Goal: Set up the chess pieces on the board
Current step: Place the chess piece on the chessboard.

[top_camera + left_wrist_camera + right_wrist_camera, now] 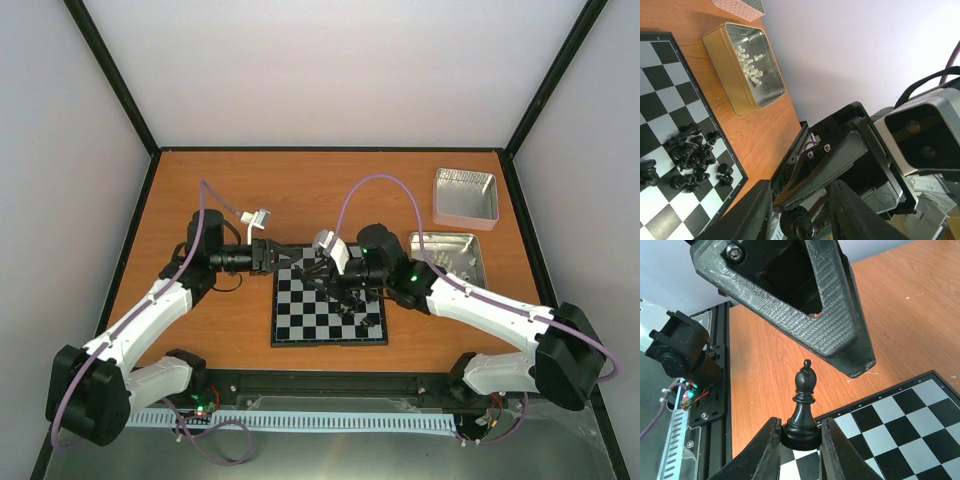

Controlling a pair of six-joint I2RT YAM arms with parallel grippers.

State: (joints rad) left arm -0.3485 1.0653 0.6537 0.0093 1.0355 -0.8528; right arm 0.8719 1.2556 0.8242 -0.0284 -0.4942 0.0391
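The board [300,325] lies at the table's near middle, with a loose heap of black chess pieces [358,300] on its right side; the left wrist view shows the same heap [694,156] on the board [660,95]. My right gripper [800,427] is shut on the base of a black bishop [804,390], held tilted over the board's corner [910,430]. My left gripper [800,184] stands open beside the bishop's head [799,225]. One left finger [815,315] hangs just above and right of the bishop. Both grippers meet over the board's far edge [312,265].
A silver tin [447,258] holding cream-white pieces [751,65] stands right of the board. A second tin [465,197] sits behind it at the back right. A black rail [330,385] runs along the near table edge. Walls enclose the table.
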